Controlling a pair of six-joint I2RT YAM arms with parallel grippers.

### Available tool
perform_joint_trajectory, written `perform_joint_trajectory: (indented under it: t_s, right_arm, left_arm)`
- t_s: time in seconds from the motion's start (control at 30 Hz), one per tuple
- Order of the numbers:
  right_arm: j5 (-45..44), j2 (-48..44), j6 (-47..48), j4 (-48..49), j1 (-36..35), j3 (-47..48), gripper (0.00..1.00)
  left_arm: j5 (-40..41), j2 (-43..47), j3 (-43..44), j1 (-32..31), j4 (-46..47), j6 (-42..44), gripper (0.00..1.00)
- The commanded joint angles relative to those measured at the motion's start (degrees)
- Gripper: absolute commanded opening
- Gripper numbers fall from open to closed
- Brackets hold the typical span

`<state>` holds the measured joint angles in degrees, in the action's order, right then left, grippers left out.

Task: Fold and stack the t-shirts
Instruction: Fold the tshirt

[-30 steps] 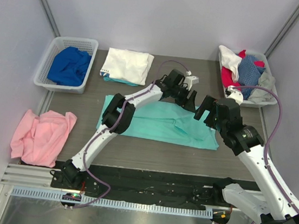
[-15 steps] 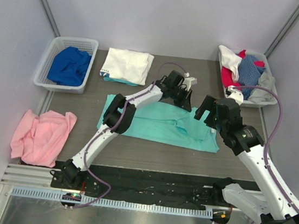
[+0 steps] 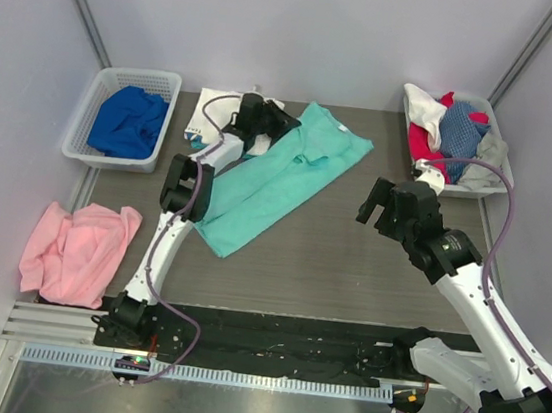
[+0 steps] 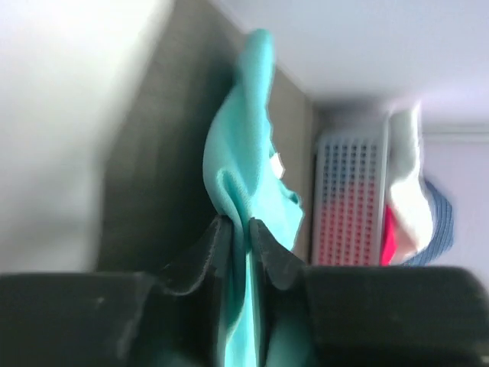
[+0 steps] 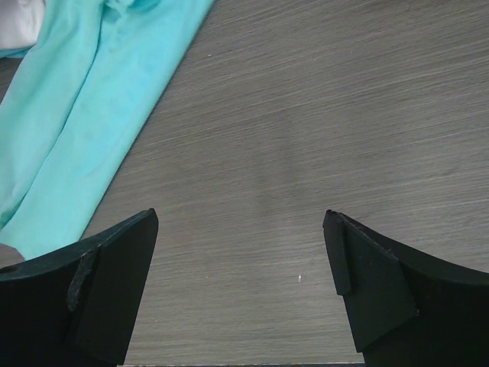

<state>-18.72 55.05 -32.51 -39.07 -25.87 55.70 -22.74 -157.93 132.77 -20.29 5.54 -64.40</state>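
The work surface is a dark wood-grain table enclosed by pale grey walls. On it, the mint-green t-shirt lies as a long narrow band running diagonally, its near end toward the arm bases and its far end toward the back right.

The left gripper has its jaws closed on a bunched ridge of this tee at the far left edge of the band. The left wrist view shows fabric pinched between both pads. The folded white t-shirt lies just to the left of the band's far part. The right gripper hovers to the right of the band over bare table, with its jaws wide open and nothing between them.

Judged step: repositioning the band for its next fold.

- Hold the pinch firm. Only one ridge is caught.
- Move slowly, so that the trailing near end does not spread.
- Bring the right gripper to the free near end before folding across.
- Avoid disturbing the white tee.
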Motion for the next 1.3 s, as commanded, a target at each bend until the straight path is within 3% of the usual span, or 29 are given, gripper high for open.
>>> perform_joint_trajectory:
  t_s: [0.0, 0.07, 0.1, 0.13, 0.17, 0.3, 0.47, 0.67, 0.77, 0.93, 1.03, 1.27]
  right_arm:
    - [0.2, 0.1, -0.4, 1.8, 0.0, -0.5, 1.0]
    - [0.4, 0.1, -0.4, 2.2, 0.1, -0.6, 1.0]
    - [0.6, 0.3, -0.5, 2.3, 0.0, -0.9, 1.0]
    - [0.6, 0.4, -0.6, 2.7, 0.1, -1.2, 1.0]
    - [0.9, 0.5, -0.6, 2.9, 0.0, -1.6, 1.0]
    - [2.3, 1.5, -1.0, 4.3, 0.0, -3.3, 1.0]
    - [4.4, 4.1, -1.7, 7.6, 0.0, -6.7, 1.0]
    - [6.4, 5.6, -2.9, 10.7, 0.0, -9.8, 1.0]
    - [6.2, 5.6, -2.8, 11.1, 0.0, -10.3, 1.0]
    - [10.6, 7.9, -4.3, 14.7, -0.1, -12.7, 1.0]
    - [14.0, 10.9, -7.3, 19.5, -1.0, -14.9, 1.0]
    - [14.2, 20.8, -15.4, 28.6, -10.6, -13.9, 1.0]
  left_arm:
    - [7.0, -3.1, 5.9, -1.4, 11.9, -16.4, 0.45]
    - [6.1, -2.8, 5.9, -1.7, 12.2, -16.8, 0.64]
    - [5.6, -1.7, 5.3, -1.8, 12.2, -16.5, 0.8]
    - [5.2, -0.6, 4.3, -1.9, 12.6, -15.6, 0.85]
    - [4.2, 0.6, 1.4, -1.9, 13.4, -15.0, 0.99]
    - [1.0, 6.5, -1.9, -2.0, 11.3, -9.4, 1.0]
    - [-1.5, 12.5, -1.7, -2.2, 1.3, 5.0, 1.0]
    - [6.8, 17.2, 4.1, -2.4, -18.3, 27.5, 1.0]
    - [14.9, 19.0, 5.2, -2.4, -25.3, 35.8, 1.0]
    - [26.1, 27.2, -5.0, -2.5, -29.2, 42.2, 1.0]
    - [28.1, 35.2, -15.9, -2.5, -28.7, 42.3, 1.0]
    - [31.9, 53.4, -38.7, -3.3, -27.3, 40.9, 1.0]
